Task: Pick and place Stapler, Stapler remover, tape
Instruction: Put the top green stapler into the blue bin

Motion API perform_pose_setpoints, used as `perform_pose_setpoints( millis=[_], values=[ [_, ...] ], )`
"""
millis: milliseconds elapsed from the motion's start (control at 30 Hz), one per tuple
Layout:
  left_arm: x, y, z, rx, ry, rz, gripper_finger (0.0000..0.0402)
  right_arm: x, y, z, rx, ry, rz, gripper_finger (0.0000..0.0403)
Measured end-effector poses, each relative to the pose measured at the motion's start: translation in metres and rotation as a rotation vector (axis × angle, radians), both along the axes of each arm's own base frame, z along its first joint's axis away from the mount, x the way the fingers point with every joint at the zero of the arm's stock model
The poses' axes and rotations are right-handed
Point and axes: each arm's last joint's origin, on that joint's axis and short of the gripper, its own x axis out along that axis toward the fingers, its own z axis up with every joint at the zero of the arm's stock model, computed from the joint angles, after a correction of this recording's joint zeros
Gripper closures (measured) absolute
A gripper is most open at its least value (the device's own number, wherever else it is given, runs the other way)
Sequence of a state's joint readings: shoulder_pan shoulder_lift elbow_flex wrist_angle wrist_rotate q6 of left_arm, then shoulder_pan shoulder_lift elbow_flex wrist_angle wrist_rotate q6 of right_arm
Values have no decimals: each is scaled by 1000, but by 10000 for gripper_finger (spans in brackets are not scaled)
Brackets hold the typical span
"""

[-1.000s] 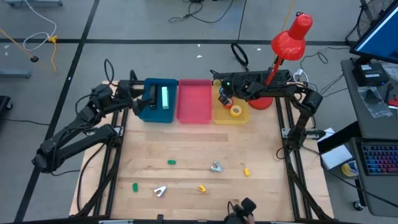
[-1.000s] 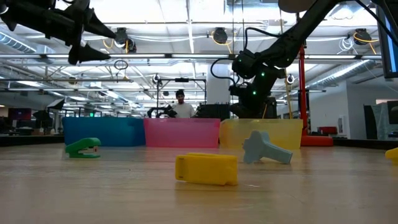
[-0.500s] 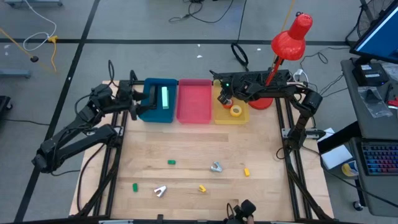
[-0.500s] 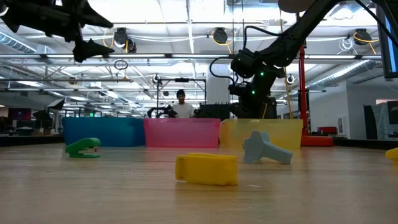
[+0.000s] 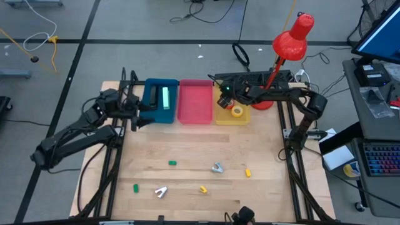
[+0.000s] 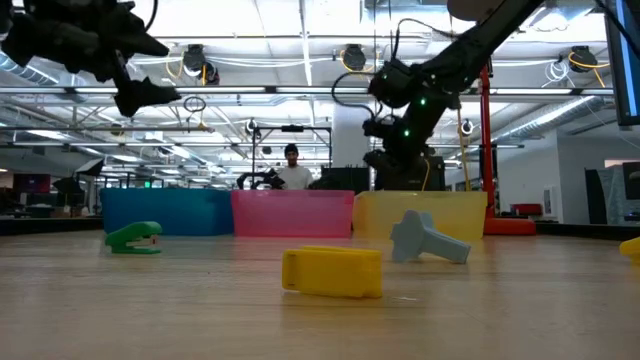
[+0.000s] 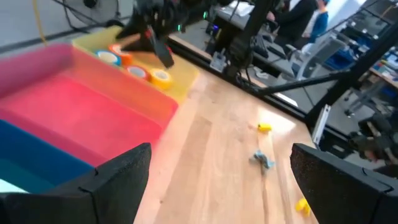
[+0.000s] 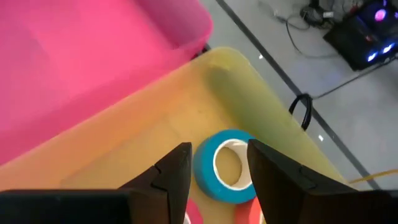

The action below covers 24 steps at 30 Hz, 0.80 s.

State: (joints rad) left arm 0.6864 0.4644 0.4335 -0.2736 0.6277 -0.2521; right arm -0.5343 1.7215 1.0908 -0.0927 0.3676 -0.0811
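Note:
My right gripper [image 5: 222,95] hangs open over the yellow bin [image 5: 244,117]. A blue tape roll [image 8: 210,183] lies flat on the bin's floor below the two fingers, untouched. A yellow tape roll [image 5: 237,111] lies beside it. My left gripper [image 5: 139,114] stands wide open and holds nothing, at the near left corner of the blue bin [image 5: 157,114], which holds a green stapler [image 5: 166,97]. A green stapler remover [image 5: 172,163] and a grey one [image 5: 217,167] lie on the table.
A pink bin [image 5: 195,102] stands between the blue and yellow ones. Small green [image 5: 135,187], white [image 5: 161,191] and yellow [image 5: 203,189] pieces lie near the front edge, another yellow one [image 5: 247,172] to the right. A red lamp [image 5: 290,37] rises behind the yellow bin.
My left gripper has drawn back from above the blue bin toward the table's near left, sinking a little and turning. My right gripper has risen a little above the yellow bin; the tape rolls stay in the bin.

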Motion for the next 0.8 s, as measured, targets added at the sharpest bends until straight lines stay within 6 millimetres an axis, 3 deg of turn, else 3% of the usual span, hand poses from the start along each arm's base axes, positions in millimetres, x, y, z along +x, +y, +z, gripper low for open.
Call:
perform_pose_setpoints(
  millis=[267,500,800],
  values=[
    [8,-6,-5,1,-59,-69,23,-12,19,42,-14,-94,2,258],
    [15,-23,-5,9,-65,-206,23,-24,59,74,77,-255,113,259],
    [23,-44,-1,32,-89,-264,23,-47,124,78,234,-394,267,259]
  ],
)
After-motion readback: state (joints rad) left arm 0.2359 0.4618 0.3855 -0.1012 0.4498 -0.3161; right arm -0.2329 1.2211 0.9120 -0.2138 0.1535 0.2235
